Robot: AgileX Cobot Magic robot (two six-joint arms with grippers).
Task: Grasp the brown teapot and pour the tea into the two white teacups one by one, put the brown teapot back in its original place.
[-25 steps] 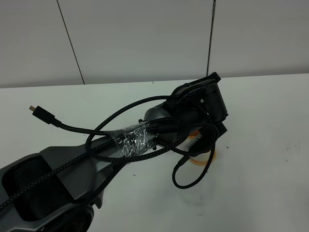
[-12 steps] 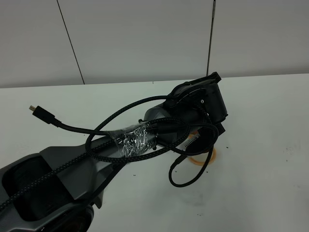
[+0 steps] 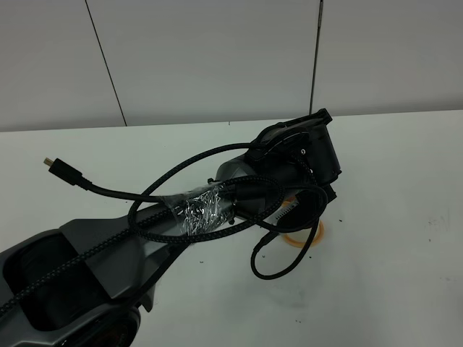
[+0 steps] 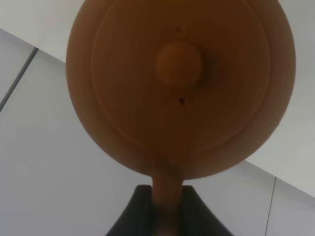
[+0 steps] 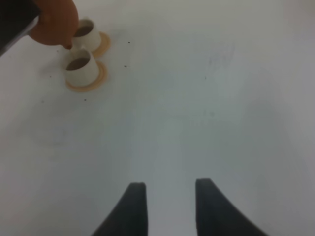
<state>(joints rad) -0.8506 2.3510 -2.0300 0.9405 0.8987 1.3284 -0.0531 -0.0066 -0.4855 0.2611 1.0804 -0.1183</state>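
Note:
The brown teapot (image 4: 179, 83) fills the left wrist view from above, lid knob toward the camera. My left gripper (image 4: 167, 209) is shut on its loop handle. In the right wrist view the teapot (image 5: 53, 20) hangs tilted over the two white teacups, its spout just above the nearer cup (image 5: 81, 70). The farther cup (image 5: 86, 29) stands right behind. Dark tea (image 5: 77, 63) shows in both cups. My right gripper (image 5: 167, 206) is open and holds nothing, well away from them. The original place is out of view.
Each cup rests on a small orange saucer (image 5: 101, 74). In the high view my left arm (image 3: 289, 159) and its looping black cables (image 3: 282, 264) cover the teapot and cups; only a saucer edge (image 3: 318, 233) shows. Bare white table (image 3: 405, 217) lies around.
The left arm has barely moved. Its hanging cable loop has swung slightly to the left in the high view.

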